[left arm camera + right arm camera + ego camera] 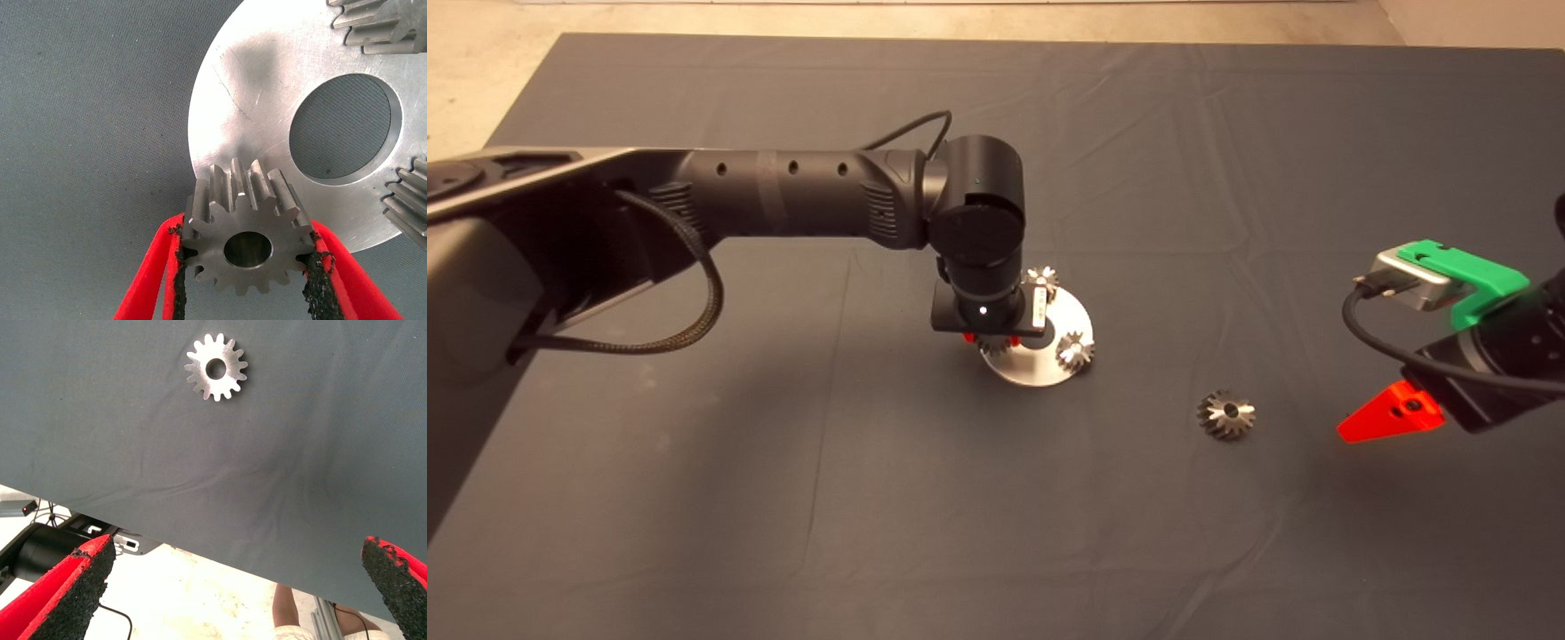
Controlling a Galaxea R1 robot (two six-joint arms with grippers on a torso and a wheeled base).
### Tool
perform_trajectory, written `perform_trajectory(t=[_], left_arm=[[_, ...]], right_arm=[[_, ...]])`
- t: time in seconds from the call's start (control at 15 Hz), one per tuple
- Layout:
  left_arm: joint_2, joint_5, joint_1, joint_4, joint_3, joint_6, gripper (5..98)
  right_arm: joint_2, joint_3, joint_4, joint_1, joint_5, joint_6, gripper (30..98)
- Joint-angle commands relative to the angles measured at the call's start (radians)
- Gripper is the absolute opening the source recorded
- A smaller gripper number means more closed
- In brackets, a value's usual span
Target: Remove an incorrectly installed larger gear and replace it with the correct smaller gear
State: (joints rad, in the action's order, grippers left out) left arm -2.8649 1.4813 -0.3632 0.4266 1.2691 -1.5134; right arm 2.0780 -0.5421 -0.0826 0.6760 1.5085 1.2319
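Left gripper: pinching the smaller gear between its black pads, one pad on each side of the teeth, centre hole facing up so it can drop onto a seat.

Just past the left gripper: the round silver plate with a big hole in the middle. The held gear sits right at the plate's edge, looks to me like it's lined up with the free spot. Can't tell if it's fully seated or hovering a hair above.

Other small gears: two more on the same plate, one beyond the wrist, one off to the side toward the other arm. Same bright toothed look, so the held one is the match for the set.

The larger gear: out of the way, lying alone on the mat well apart from the plate, between the left gripper and the right one. So the wrong part is already off, I'd say.

Right gripper: parked off to the side, fingers spread wide, holding nothing, with the larger gear ahead of it.

Worktop: dark grey cloth mat, a bit wrinkled.

Room: pale floor past the mat edge, some cabling and a person's leg visible beyond the worktop.
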Motion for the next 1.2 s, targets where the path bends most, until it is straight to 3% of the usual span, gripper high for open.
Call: perform_trajectory(t=[0.0,0.4,0.67,0.87,1.13], left_arm=[[0.002,0.024,-0.017,0.001,-0.004,0.002,35.4],[0.002,0.022,-0.018,-0.003,-0.008,0.001,36.3],[-0.003,0.039,-0.020,-0.003,-0.012,0.001,39.4],[0.005,0.059,-0.066,-0.038,-0.068,-0.008,43.9],[0.011,0.073,-0.076,-0.055,-0.112,-0.010,48.5]], right_arm=[[0.003,0.006,-0.039,0.024,-0.002,0.004,97.7],[0.004,0.006,-0.039,0.024,-0.002,0.004,97.7],[0.004,0.006,-0.039,0.024,-0.002,0.004,97.7],[0.004,0.006,-0.039,0.024,-0.002,0.004,97.7],[0.004,0.006,-0.039,0.024,-0.002,0.004,97.7]])
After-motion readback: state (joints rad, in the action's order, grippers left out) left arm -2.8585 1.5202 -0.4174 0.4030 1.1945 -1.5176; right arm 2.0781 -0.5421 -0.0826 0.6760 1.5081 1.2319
